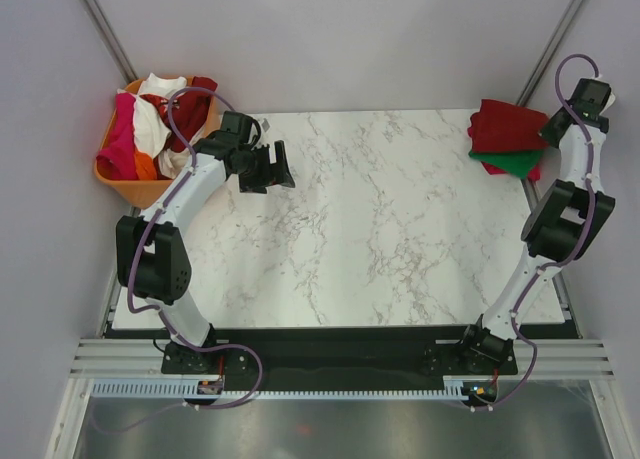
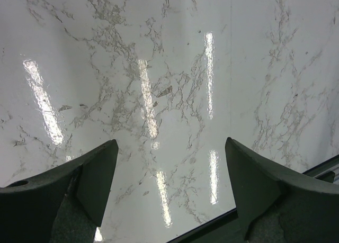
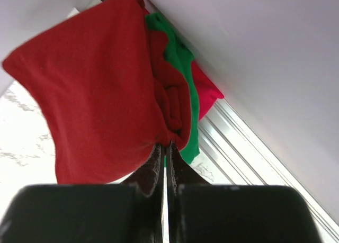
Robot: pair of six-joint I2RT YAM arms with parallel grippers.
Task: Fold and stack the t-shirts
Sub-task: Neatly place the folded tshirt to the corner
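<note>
A folded stack lies at the table's far right: a dark red t-shirt (image 1: 505,127) on top, a green one (image 1: 510,162) under it and a pink-red one (image 1: 530,172) at the bottom. My right gripper (image 1: 553,129) is at the stack's right edge. In the right wrist view it (image 3: 164,145) is shut, pinching the puckered edge of the dark red shirt (image 3: 95,95), with the green (image 3: 175,57) and pink-red (image 3: 206,92) shirts behind. My left gripper (image 1: 272,169) hangs open and empty over the bare marble (image 2: 159,68), its jaws wide apart (image 2: 169,147).
An orange plastic basket (image 1: 130,189) stands off the table's far left corner, holding crumpled pink-red (image 1: 120,134), white (image 1: 155,119), dark red (image 1: 190,109) and orange (image 1: 145,166) shirts. Grey walls close in behind and at both sides. A metal rail (image 3: 249,142) runs beside the stack.
</note>
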